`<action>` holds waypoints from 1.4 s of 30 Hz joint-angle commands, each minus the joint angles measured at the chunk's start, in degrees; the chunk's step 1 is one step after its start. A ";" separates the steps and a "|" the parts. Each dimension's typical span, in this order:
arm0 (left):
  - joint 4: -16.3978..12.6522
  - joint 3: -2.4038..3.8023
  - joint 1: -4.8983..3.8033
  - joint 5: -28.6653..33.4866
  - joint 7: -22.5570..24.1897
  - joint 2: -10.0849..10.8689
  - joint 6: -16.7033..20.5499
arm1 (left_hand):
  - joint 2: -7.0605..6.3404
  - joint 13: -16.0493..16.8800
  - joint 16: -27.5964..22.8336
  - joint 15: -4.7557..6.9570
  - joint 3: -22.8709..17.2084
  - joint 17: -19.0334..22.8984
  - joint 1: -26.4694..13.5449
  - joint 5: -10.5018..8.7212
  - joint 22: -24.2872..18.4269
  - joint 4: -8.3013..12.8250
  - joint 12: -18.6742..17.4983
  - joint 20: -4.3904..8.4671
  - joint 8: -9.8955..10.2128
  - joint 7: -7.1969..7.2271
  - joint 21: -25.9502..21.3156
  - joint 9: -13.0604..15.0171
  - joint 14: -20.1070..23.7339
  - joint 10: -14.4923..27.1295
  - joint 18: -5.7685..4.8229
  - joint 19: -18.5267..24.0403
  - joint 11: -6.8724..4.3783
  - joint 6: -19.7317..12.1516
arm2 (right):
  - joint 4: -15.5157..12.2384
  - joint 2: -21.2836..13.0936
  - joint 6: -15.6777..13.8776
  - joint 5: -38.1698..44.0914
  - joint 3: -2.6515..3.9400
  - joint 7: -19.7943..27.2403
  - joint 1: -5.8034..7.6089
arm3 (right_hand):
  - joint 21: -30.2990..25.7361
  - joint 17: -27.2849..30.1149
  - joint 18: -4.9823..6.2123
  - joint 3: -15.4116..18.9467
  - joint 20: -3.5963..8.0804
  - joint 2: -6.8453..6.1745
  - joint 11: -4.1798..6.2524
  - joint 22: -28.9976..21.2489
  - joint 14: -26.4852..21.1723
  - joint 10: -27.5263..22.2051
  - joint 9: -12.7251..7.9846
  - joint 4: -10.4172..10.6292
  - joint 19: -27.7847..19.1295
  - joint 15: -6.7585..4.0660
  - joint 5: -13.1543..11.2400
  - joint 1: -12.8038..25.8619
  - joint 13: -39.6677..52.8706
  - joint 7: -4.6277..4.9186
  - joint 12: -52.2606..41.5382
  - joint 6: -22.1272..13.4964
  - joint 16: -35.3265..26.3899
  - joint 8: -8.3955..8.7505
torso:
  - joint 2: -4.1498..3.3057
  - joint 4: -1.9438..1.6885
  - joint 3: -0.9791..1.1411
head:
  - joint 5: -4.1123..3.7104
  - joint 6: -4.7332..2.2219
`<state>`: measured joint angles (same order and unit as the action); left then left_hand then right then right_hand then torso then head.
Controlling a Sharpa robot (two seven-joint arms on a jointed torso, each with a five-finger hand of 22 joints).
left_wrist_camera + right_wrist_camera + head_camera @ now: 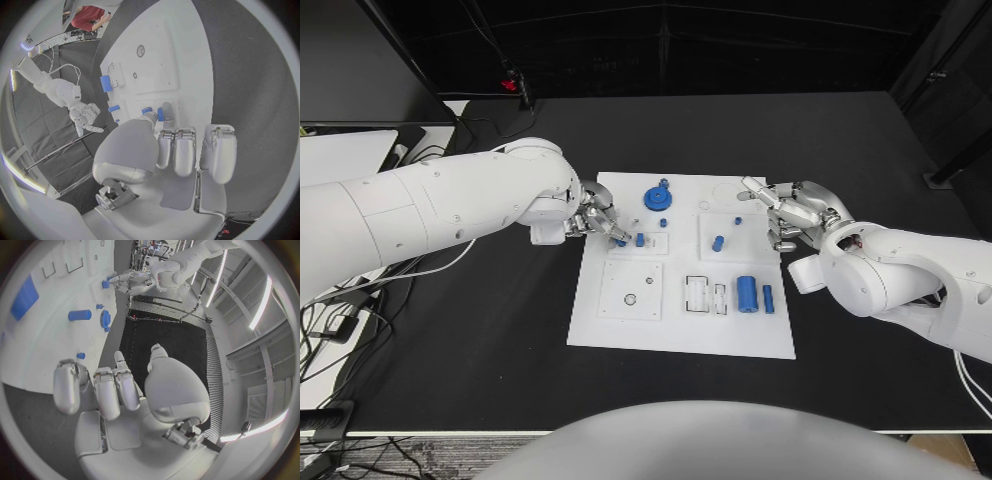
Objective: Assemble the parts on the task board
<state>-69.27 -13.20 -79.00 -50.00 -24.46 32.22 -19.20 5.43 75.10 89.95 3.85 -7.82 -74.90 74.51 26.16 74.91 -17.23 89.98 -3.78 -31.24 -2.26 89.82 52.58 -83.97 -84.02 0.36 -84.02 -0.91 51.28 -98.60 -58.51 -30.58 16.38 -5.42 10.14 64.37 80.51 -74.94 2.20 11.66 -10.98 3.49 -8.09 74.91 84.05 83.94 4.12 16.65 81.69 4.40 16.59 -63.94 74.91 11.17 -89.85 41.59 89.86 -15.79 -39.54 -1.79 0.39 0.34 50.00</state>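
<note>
Hovering my left hand (596, 222) over the task board's (682, 335) left far corner, I pinch a small blue part (160, 114) at the fingertips, its long axis pointing down at the board; my right hand (795, 212) waits spread and empty off the far right edge, well apart.

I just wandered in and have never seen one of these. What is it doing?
A two-armed robot is fitting small blue parts into a flat white task board on a black table. Its left robot hand is down at a small blue peg at the board's upper left, fingertips around it. The right robot hand hovers open by the board's right edge, holding nothing.
</note>
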 commanded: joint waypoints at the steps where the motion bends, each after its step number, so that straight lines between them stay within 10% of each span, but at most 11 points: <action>1: -0.12 -0.36 0.42 -1.28 0.63 0.37 1.94 | -0.48 14.90 0.05 0.49 -1.59 -15.10 1.74 0.49 15.09 0.98 0.02 0.39 0.14 0.35 0.18 0.13 -6.03 -5.98 -0.36 -5.98 -0.47 -0.06 | -0.07 0.05 -0.13 -0.03 0.02 0.19 0.06 | -0.19 -15.06 0.82 0.37 0.00 0.54 -0.18 11.04 5.95 6.06 -0.07 0.00 -0.55 0.36 0.22 -0.07 15.09 1.34 -0.15 -0.39 0.14 -0.22 | 0.00 0.02 -0.02 | 0.00 0.00; 42: -0.52 -0.36 0.42 -0.66 -1.20 1.00 -2.31 | -1.06 14.90 0.05 0.33 -3.04 -15.10 2.69 1.69 15.09 0.37 0.02 0.39 0.31 0.00 0.18 0.08 -6.03 -5.98 -0.36 -5.98 -0.18 0.32 | 0.02 0.05 -0.27 -0.03 0.02 0.12 0.06 | -0.19 -15.06 0.82 0.37 0.00 0.54 -0.18 11.04 5.95 6.06 -0.07 0.00 -0.55 0.36 0.22 -0.07 15.09 1.34 -0.15 -0.39 0.14 -0.22 | 0.01 -0.02 0.01 | -0.07 0.00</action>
<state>-69.89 -13.22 -78.98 -50.21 -23.87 33.19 -18.99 4.27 75.09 89.95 3.80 -9.00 -74.90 77.60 27.59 74.91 -18.39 90.14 -3.78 -31.18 -2.31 89.82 52.67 -83.97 -84.03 0.36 -84.02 -0.92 51.51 -98.48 -58.47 -30.64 16.38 -5.42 10.04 64.37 80.51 -74.92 2.20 11.65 -10.98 3.49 -8.08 74.91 84.05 83.94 4.12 16.65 81.68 4.40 16.59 -63.94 74.92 11.17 -89.85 41.59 89.86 -15.76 -39.52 -1.80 0.39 0.27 50.00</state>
